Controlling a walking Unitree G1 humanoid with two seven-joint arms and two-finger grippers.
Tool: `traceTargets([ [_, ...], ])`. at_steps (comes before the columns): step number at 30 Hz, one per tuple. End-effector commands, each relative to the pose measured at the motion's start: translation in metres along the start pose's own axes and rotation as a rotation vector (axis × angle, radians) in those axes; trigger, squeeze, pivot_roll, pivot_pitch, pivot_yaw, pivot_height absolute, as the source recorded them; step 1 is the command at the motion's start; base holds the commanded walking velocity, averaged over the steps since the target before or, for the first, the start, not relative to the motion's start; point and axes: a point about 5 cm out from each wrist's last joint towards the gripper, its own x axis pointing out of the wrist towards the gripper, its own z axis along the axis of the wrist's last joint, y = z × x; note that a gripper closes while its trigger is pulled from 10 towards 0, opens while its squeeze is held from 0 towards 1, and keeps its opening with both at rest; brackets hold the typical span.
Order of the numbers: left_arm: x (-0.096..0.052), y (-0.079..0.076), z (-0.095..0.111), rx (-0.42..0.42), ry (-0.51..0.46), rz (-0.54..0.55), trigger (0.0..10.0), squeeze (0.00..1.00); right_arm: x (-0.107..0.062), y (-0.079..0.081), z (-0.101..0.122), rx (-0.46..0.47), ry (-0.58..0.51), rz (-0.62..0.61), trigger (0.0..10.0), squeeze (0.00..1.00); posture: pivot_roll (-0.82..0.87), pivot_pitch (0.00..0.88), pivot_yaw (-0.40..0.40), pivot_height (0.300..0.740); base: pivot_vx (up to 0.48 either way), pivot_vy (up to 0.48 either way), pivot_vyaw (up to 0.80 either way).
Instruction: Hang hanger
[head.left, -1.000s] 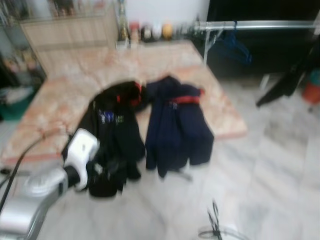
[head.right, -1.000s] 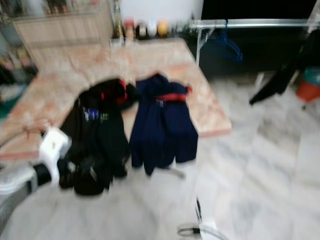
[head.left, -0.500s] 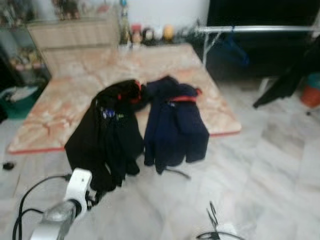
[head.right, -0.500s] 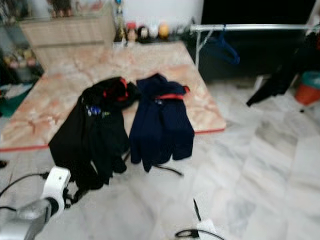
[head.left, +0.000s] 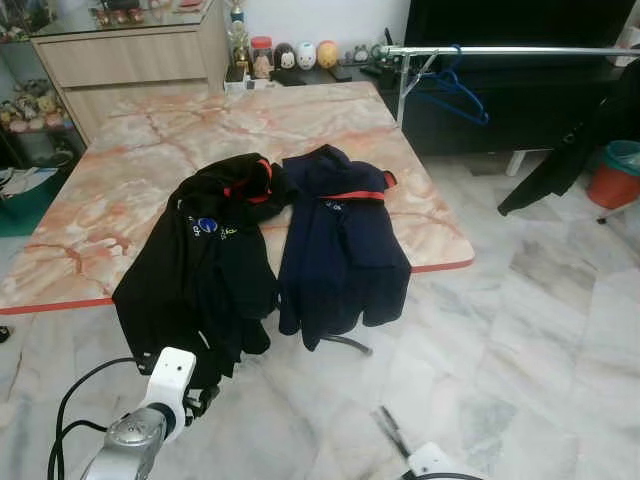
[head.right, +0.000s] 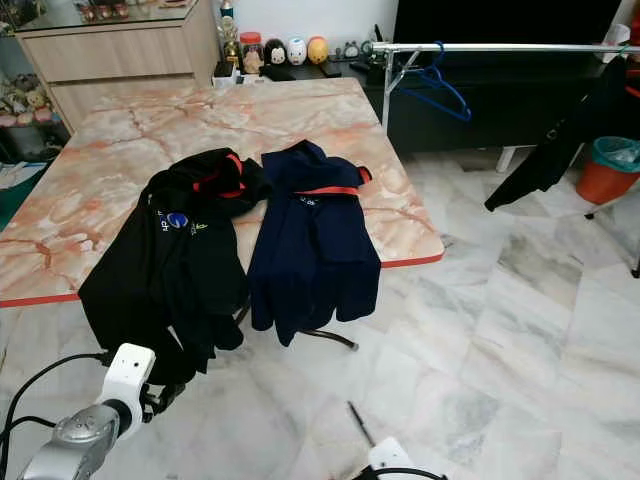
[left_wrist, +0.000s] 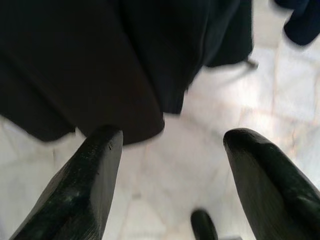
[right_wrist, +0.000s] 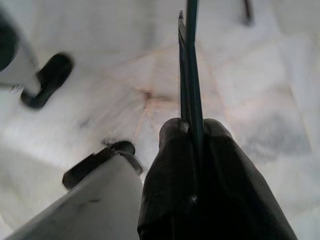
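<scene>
Head eyes overlook table (head.left: 120, 190); wrists face floor (left_wrist: 200, 150).

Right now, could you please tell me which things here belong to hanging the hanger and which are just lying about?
For the job:
- hanger, clamped in the right hand
- rail
- left hand, open, low beside the black jacket's hem

Lying about:
- black jacket and navy jacket on the table
- blue hanger on the rail
- orange bucket

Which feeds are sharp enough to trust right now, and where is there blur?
Left and right eye views: sharp, evenly lit; black jacket, navy jacket and rail are clear. Left wrist view: soft, left hand and dark cloth out of focus. Right wrist view: floor blurred, right hand close and dark.
</scene>
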Motion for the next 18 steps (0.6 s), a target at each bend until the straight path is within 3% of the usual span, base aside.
traceTargets([
  [1, 0.002, 0.001, 0.011, 0.022, -0.050, -0.018, 10.0, 0.00, 0.000, 0.002, 0.000, -0.096, 0.018, 0.056, 10.0, 0.00, 0.05, 0.000, 0.014, 0.740, 0.000, 0.000, 0.00],
  [6, 0.000, 0.001, 0.021, 0.045, -0.102, -0.077, 10.0, 0.00, 0.000, 0.006, 0.003, -0.105, -0.006, 0.113, 10.0, 0.00, 0.05, 0.000, 0.017, 0.740, 0.000, 0.000, 0.00],
  [8, -0.003, -0.002, 0.022, 0.046, -0.114, -0.147, 10.0, 0.00, 0.000, 0.010, 0.005, -0.169, -0.013, 0.176, 10.0, 0.00, 0.05, 0.000, 0.017, 0.740, 0.000, 0.000, 0.00],
  [10, -0.005, -0.003, 0.021, 0.061, -0.107, -0.185, 10.0, 0.00, -0.012, -0.038, 0.030, -0.186, -0.188, 0.247, 10.0, 0.00, 0.05, 0.000, 0.018, 0.740, 0.000, 0.000, 0.00],
  [12, -0.009, -0.004, 0.019, 0.085, -0.105, -0.248, 10.0, 0.00, -0.033, -0.067, 0.041, -0.253, -0.282, 0.356, 10.0, 0.00, 0.05, 0.000, 0.019, 0.740, 0.000, 0.000, 0.00],
  [13, -0.009, -0.004, 0.019, 0.085, -0.105, -0.248, 10.0, 0.00, -0.033, -0.067, 0.041, -0.253, -0.282, 0.356, 10.0, 0.00, 0.05, 0.000, 0.019, 0.740, 0.000, 0.000, 0.00],
  [15, -0.012, -0.002, 0.016, 0.110, -0.098, -0.279, 10.0, 0.00, -0.048, -0.075, 0.048, -0.312, -0.304, 0.407, 10.0, 0.00, 0.05, 0.000, 0.020, 0.740, 0.000, 0.000, 0.00],
  [18, -0.013, 0.000, 0.015, 0.109, -0.094, -0.280, 10.0, 0.00, -0.052, -0.080, 0.049, -0.329, -0.291, 0.404, 10.0, 0.00, 0.05, 0.000, 0.019, 0.740, 0.000, 0.000, 0.00],
])
